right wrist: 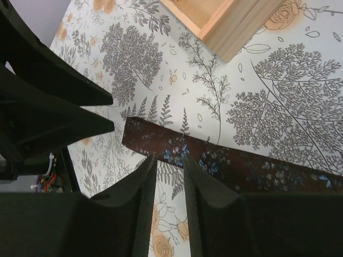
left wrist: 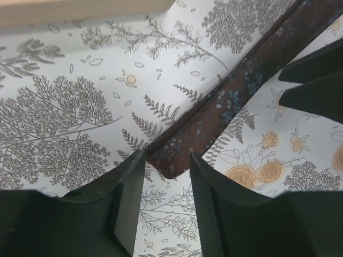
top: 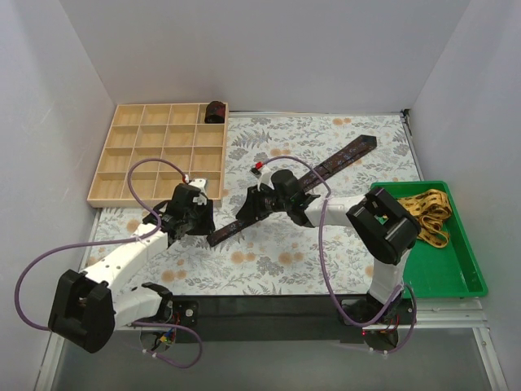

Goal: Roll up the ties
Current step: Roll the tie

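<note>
A long dark maroon tie [top: 334, 163] with a fine blue pattern lies diagonally across the floral cloth. Its narrow end is near the centre. My left gripper [top: 210, 230] is open. In the left wrist view [left wrist: 168, 158] the tie's rounded end [left wrist: 214, 115] lies on the cloth just at the fingertips, not gripped. My right gripper [top: 247, 213] is open with a narrow gap. Its tips [right wrist: 169, 158] sit at the tie's near edge [right wrist: 230, 163], a little along from that end. A dark rolled bundle [top: 215, 112] sits in a back compartment of the wooden tray. A yellow patterned tie [top: 427, 213] lies in the green bin.
The wooden compartment tray [top: 122, 201] stands at the back left, and its corner shows in the right wrist view [right wrist: 230, 32]. The green bin [top: 444, 269] is at the right edge. The two grippers are close together, and purple cables loop beside both arms.
</note>
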Controlling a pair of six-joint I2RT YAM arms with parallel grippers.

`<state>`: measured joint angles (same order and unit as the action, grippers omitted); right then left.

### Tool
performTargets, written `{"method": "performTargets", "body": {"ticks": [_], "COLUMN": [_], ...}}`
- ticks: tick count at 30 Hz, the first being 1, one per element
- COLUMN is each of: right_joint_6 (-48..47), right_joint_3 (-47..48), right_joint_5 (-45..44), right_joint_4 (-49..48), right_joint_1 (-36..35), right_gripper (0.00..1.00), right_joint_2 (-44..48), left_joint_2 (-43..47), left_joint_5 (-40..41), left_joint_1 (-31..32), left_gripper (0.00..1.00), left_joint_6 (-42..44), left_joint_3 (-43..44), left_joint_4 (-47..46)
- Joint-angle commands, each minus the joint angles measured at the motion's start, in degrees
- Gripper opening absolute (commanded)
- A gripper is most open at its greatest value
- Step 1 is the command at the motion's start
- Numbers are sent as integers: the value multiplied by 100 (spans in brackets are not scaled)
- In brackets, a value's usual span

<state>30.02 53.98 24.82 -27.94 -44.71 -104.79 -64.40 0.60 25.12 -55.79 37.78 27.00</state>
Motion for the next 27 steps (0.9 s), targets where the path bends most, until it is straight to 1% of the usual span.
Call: {"method": "performTargets", "body": {"ticks": [1, 3, 8, 12, 16, 20, 23, 27], "right_joint_6": [214, 197, 223, 241, 276, 381, 426, 461], "right_joint_3": [306, 289, 184, -18, -247, -431, -493, -520], "right_joint_5": [5, -12, -12, -100, -240, -285, -214, -188], "right_joint_4": [-581, -616, -721, -853, -949, -1028, -1134, -1196], "right_joint_1": [-64, -91, -91, -91, -56, 50, 94, 94], "right_gripper": [29, 26, 22, 21, 20, 20, 20, 20], "right_joint_2": [-243, -392, -691, -806, -911, -1034, -1131, -1192], "left_joint_2": [103, 51, -151, -283, -441, -372, -161, -37], "left_joint_5": [-323, -394, -420, -385, -429, -473, -333, -271], "left_joint_1": [-78, -104, -104, -113, -104, -104, -113, -113], "left_gripper": [36, 33, 30, 28, 24, 24, 26, 26], "left_joint_6": [-230, -274, -292, -301, -345, -450, -634, -846], "left_joint_3": [-191, -288, -333, -368, -455, -535, -631, -781], "left_joint_4": [-212, -274, -363, -406, -433, -407, -363, -363]}}
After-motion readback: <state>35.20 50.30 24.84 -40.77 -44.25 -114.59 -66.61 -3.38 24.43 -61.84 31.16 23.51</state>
